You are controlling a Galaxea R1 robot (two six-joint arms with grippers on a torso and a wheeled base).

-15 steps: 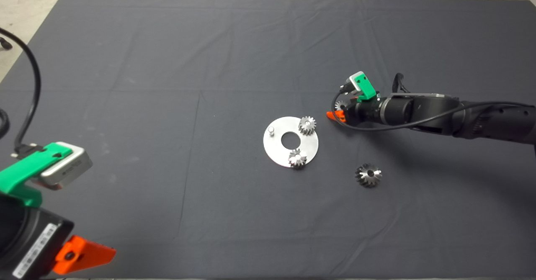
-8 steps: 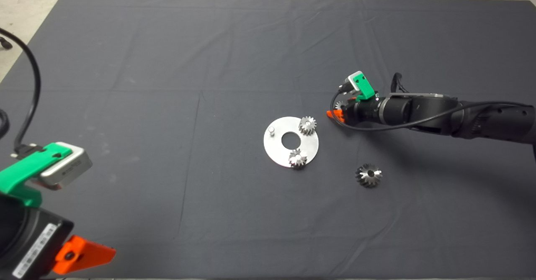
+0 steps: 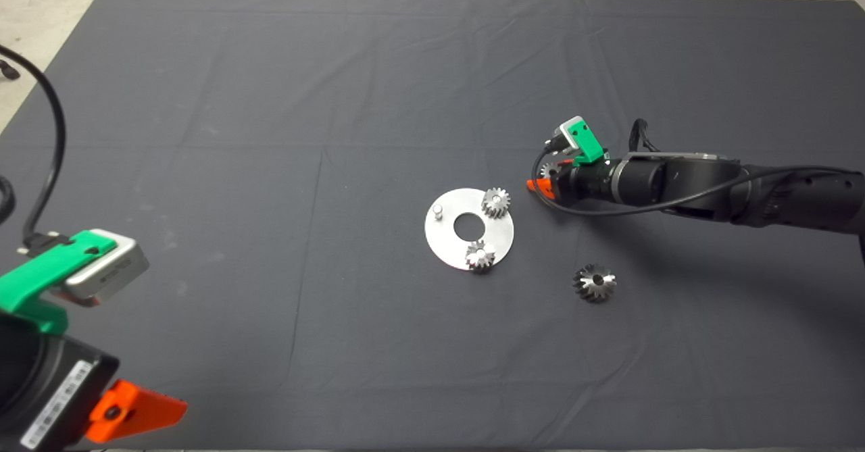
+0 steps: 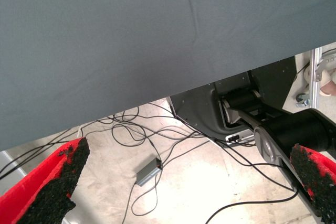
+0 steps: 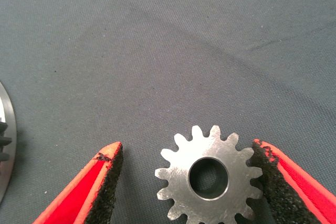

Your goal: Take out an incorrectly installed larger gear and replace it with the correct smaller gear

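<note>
The smaller gear [image 5: 207, 177] lies flat on the mat between the open fingers of my right gripper [image 5: 186, 148]. One pad [image 5: 273, 182] is at its teeth, and the other pad [image 5: 105, 182] is apart from it. In the head view this gear [image 3: 549, 169] is mostly hidden by the right gripper [image 3: 546, 176], just right of the round steel plate [image 3: 446, 242]. The plate carries two small gears [image 3: 496, 203] [image 3: 480, 256] and a bare peg [image 3: 438, 211]. The larger gear [image 3: 595, 282] lies alone on the mat, right of the plate and nearer the front.
My left gripper [image 3: 135, 411] waits at the mat's lower left corner, with its fingers [image 4: 58, 182] open over the mat's edge. Its wrist view shows cables [image 4: 152, 145] and the robot base [image 4: 252, 108] on the floor.
My right gripper has shifted slightly around the smaller gear, staying low at the mat. The gears, the plate and the left arm have not moved.
</note>
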